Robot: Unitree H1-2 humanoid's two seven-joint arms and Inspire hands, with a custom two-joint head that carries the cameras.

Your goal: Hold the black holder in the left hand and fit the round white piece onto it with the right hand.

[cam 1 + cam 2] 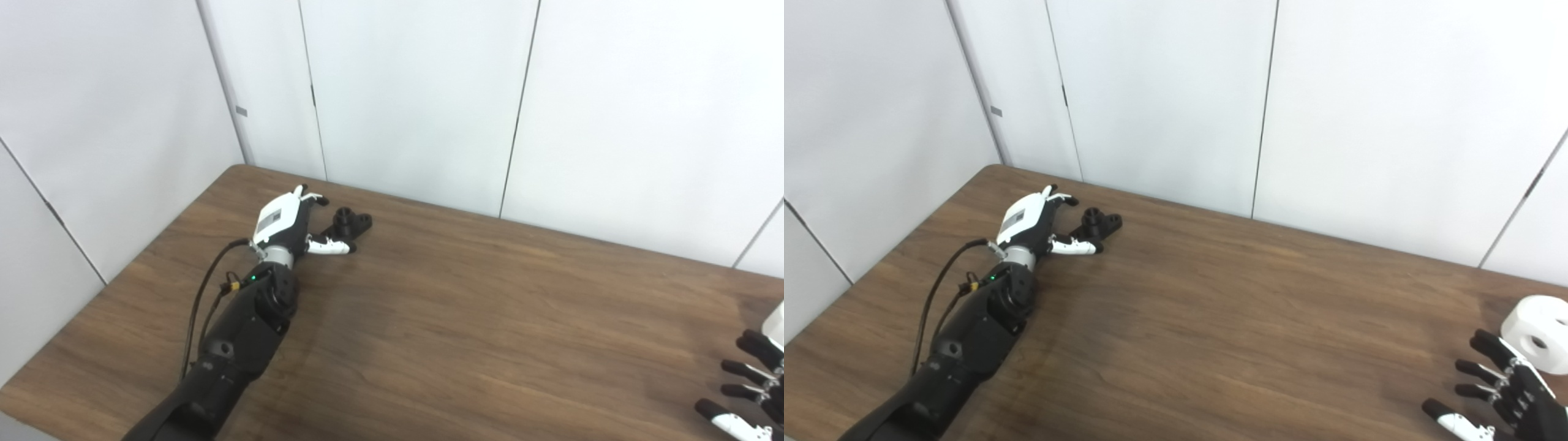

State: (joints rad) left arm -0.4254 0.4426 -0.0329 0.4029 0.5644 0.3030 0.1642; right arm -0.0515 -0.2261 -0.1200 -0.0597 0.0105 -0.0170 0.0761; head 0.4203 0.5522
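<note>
Reaching left hand [1038, 223] toward holder [1097, 225], fingers spread, holder just right of fingertips; right hand [1497, 392] splayed, empty, white piece [1540, 334] just beyond.

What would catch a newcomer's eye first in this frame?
The left hand reaches to the far left of the wooden table, its fingers open at the near end of the black holder, which lies on the wood. At the opposite edge, the round white piece sits near the right side, with the open right hand just in front of it, not touching.
</note>
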